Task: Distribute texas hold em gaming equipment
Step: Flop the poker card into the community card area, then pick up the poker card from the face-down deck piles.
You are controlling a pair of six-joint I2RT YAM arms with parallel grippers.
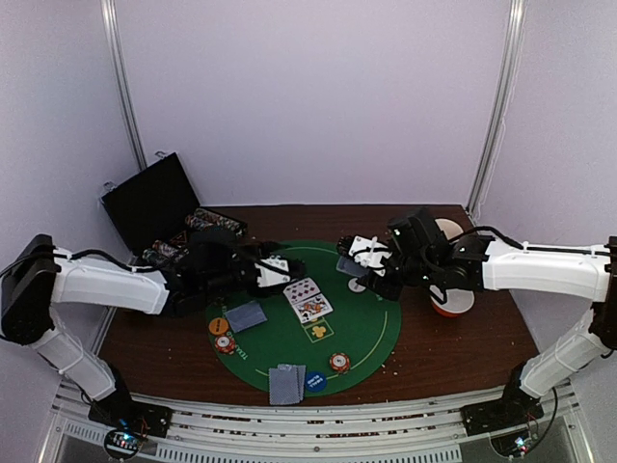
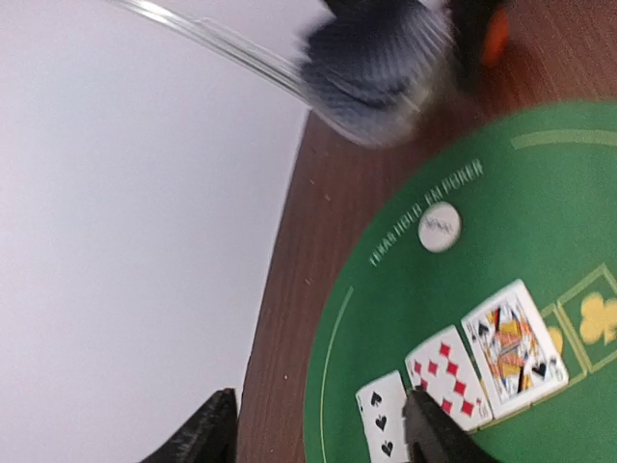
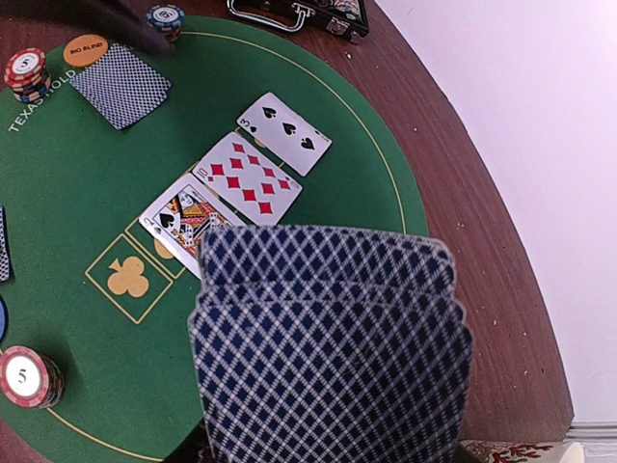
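My right gripper (image 1: 369, 262) is shut on a fanned deck of blue-backed cards (image 3: 333, 347) above the far right of the green mat (image 1: 366, 333); the cards hide its fingers. Three face-up cards lie in a row: a three of spades (image 3: 284, 133), a ten of diamonds (image 3: 248, 178) and a queen of spades (image 3: 178, 217). My left gripper (image 2: 321, 403) is open and empty, well above the mat's far left. A white disc (image 2: 440, 228) lies beyond it.
Face-down card pairs (image 1: 246, 315) (image 1: 286, 383) lie on the mat, with chip stacks (image 1: 225, 342) (image 1: 338, 362), an orange disc (image 1: 219, 326) and a blue disc (image 1: 315, 381). An open black chip case (image 1: 154, 203) stands at the back left. A red-and-white bowl (image 1: 453, 304) sits under the right arm.
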